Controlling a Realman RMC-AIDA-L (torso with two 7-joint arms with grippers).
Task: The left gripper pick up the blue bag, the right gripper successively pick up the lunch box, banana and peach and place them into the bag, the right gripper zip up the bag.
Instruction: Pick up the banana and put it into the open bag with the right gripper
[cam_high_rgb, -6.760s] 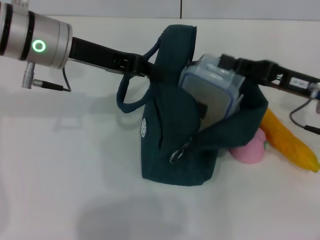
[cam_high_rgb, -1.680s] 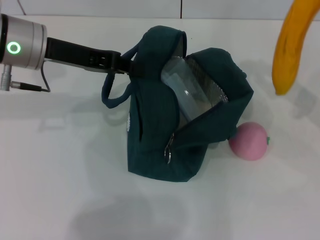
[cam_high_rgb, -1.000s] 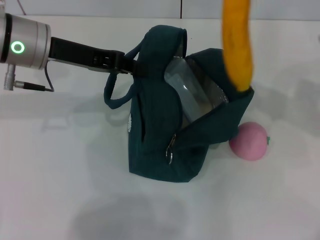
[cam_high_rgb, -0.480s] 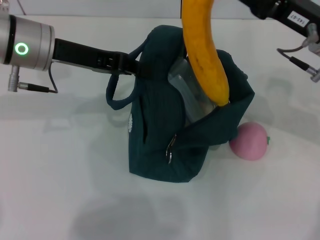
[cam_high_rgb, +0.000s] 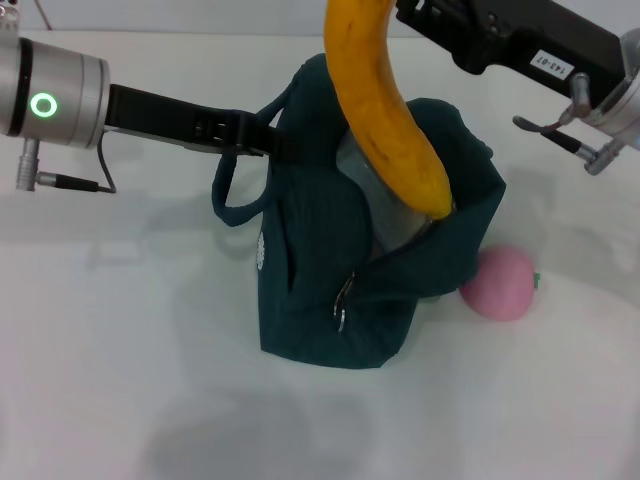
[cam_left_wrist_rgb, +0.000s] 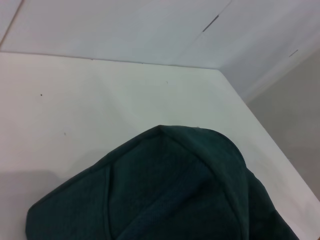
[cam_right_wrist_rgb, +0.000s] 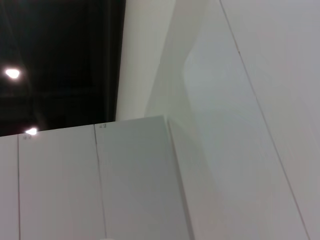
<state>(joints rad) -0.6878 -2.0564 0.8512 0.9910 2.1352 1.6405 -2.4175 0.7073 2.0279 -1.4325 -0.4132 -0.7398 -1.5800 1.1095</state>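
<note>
Since half a second ago, the banana (cam_high_rgb: 385, 110) has been carried further over the blue bag (cam_high_rgb: 330, 270), and its lower tip now dips into the bag's open mouth where before it hung slightly higher and nearer the far rim. The right gripper (cam_high_rgb: 420, 15) has also been brought in above the bag; its fingers are cut off at the picture's upper edge, so their spread cannot be told, though the banana is evidently held by them. The left gripper (cam_high_rgb: 272, 140) is closed on the bag's fabric at the bag's left upper side and has hardly shifted.

The second placement is judged to be in hand: the lunch box (cam_high_rgb: 390, 205) is already seen inside the bag, beneath the banana. Next, the banana would have to be lowered deeper beside the lunch box and released. The peach (cam_high_rgb: 500, 283) lies on the table (cam_high_rgb: 120, 380) just beside the bag's right lower corner and remains to be fetched, then the zip closed.
</note>
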